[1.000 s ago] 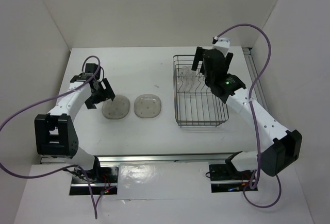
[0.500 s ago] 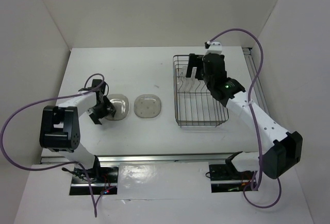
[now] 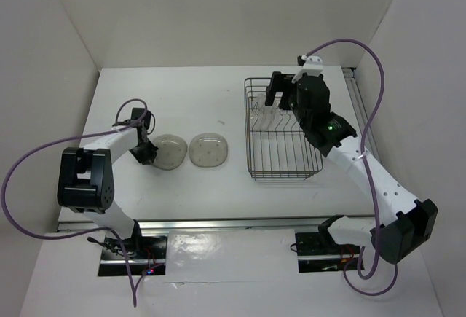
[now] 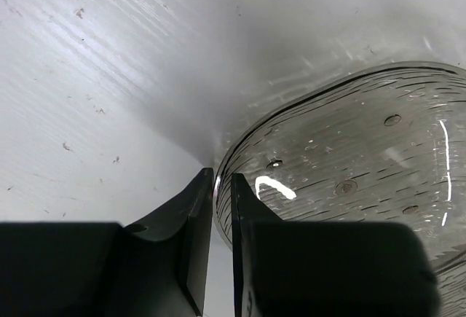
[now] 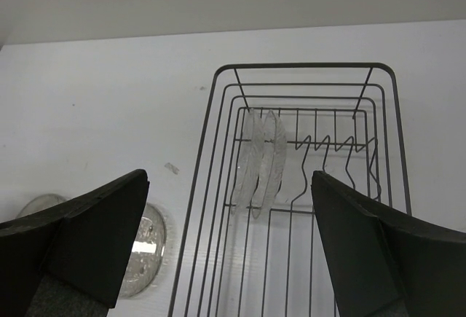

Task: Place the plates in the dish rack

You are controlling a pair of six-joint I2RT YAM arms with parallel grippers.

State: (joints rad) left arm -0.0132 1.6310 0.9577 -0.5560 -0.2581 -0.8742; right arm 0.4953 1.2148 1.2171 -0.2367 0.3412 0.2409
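Left jaws pinch only the rim of the grey plate (image 4: pixel 349 157) — it may slip when lifted; right jaws stand spread.

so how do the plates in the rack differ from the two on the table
The two clear plates stand on edge between the dish rack's dividers; the two grey plates lie flat on the table. The left tool pinches one grey plate's rim; no tool touches the clear ones. All are see-through.
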